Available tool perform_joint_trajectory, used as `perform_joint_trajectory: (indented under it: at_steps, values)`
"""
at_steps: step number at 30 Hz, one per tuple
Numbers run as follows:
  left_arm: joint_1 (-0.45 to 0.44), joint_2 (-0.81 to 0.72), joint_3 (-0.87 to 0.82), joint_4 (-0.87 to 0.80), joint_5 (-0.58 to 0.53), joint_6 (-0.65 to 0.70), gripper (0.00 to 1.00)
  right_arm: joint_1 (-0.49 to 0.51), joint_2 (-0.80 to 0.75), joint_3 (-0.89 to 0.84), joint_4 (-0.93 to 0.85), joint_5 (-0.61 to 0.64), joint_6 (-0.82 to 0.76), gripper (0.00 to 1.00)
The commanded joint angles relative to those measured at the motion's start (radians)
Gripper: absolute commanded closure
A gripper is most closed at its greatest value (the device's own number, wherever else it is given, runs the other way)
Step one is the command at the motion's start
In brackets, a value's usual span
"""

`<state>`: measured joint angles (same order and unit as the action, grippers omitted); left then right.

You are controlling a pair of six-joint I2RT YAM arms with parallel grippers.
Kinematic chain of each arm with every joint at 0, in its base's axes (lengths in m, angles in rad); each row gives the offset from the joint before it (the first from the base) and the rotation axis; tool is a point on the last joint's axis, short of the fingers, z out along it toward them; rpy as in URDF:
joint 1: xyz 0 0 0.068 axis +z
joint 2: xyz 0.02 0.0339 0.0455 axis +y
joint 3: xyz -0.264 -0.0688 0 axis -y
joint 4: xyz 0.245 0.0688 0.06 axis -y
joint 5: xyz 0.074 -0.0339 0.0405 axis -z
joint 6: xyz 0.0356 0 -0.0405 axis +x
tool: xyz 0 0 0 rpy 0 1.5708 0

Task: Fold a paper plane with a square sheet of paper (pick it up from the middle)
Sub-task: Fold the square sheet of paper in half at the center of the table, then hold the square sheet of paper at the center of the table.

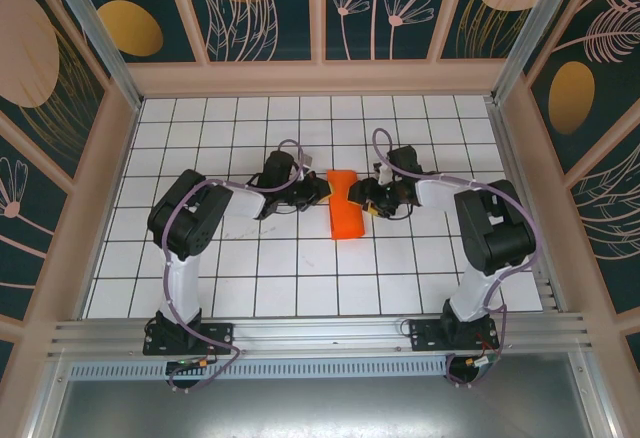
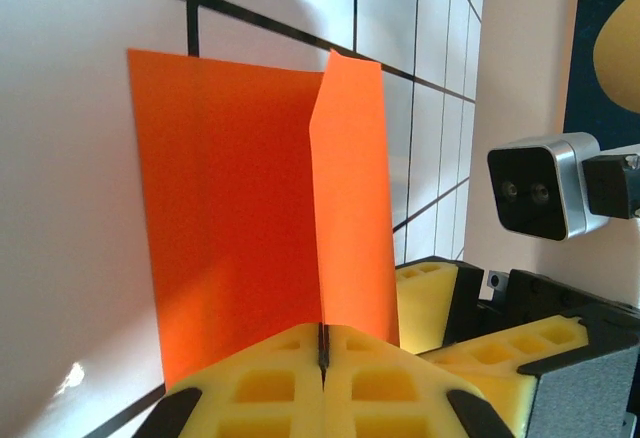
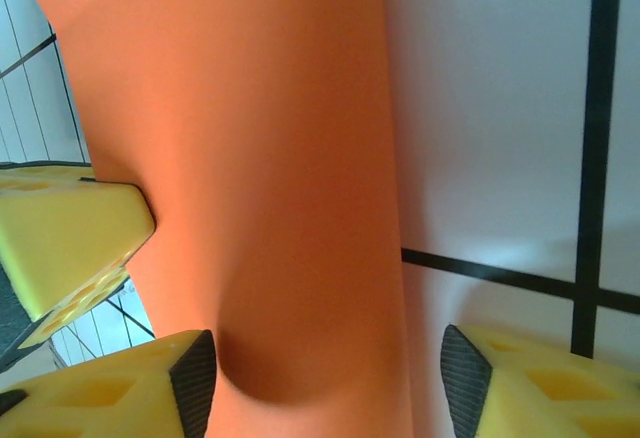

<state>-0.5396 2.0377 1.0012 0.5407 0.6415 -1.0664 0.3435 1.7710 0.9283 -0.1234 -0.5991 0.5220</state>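
The square sheet of paper (image 1: pixel 344 203) is bright orange-red and lies mid-table, bent lengthwise. In the left wrist view one half of the sheet (image 2: pixel 230 218) lies flat and the other half stands up. My left gripper (image 2: pixel 323 343) is shut on the sheet's near edge at the fold; from above the left gripper (image 1: pixel 322 190) sits at the sheet's left side. My right gripper (image 3: pixel 325 383) is open, with the bulging sheet (image 3: pixel 260 158) between its fingers (image 3: pixel 120 388), the left pad touching the paper. From above the right gripper (image 1: pixel 366 201) is at the sheet's right edge. The paper plane is out of view.
The white gridded table (image 1: pixel 250 278) is ringed by patterned walls (image 1: pixel 330 8). A metal rail (image 1: pixel 320 333) runs along the near edge by both arm bases. The right wrist camera (image 2: pixel 535 188) shows close beside the paper.
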Motion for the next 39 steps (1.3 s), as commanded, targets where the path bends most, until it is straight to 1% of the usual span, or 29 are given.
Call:
perform_joint_trajectory:
  at_steps: [1,5,6,8,11,12,16,27,31,34,39]
  values:
    - [-0.002,0.020,0.036,-0.076,-0.012,0.055,0.99,-0.005,0.034,0.042,-0.046,0.013,-0.023,0.40]
    - [-0.001,0.007,0.040,-0.085,-0.025,0.045,0.88,-0.006,0.066,0.039,-0.062,0.050,-0.013,0.47]
    - [-0.001,-0.002,0.043,-0.099,-0.033,0.049,0.84,-0.005,0.070,0.034,-0.065,0.071,-0.007,0.48]
    - [-0.001,-0.030,0.056,-0.144,-0.064,0.075,0.79,-0.006,0.079,0.027,-0.073,0.100,-0.002,0.51]
    - [0.000,-0.088,0.080,-0.243,-0.144,0.134,0.65,-0.006,0.093,0.020,-0.085,0.133,0.003,0.54]
    - [0.001,-0.108,0.085,-0.271,-0.176,0.152,0.61,-0.005,0.098,0.018,-0.089,0.138,0.002,0.54]
    - [0.003,-0.176,0.064,-0.299,-0.298,0.176,0.48,0.002,0.116,0.021,-0.119,0.186,-0.015,0.54]
    - [0.018,-0.265,0.048,-0.384,-0.497,0.238,0.28,0.072,0.209,0.102,-0.242,0.379,-0.021,0.52]
    - [0.031,-0.287,0.045,-0.419,-0.532,0.270,0.15,0.093,0.236,0.116,-0.262,0.423,-0.029,0.51]
    - [0.038,-0.298,0.036,-0.423,-0.533,0.299,0.02,0.096,0.245,0.117,-0.262,0.430,-0.037,0.51]
    - [0.041,-0.306,0.021,-0.406,-0.510,0.333,0.01,0.103,0.256,0.123,-0.271,0.445,-0.061,0.51]
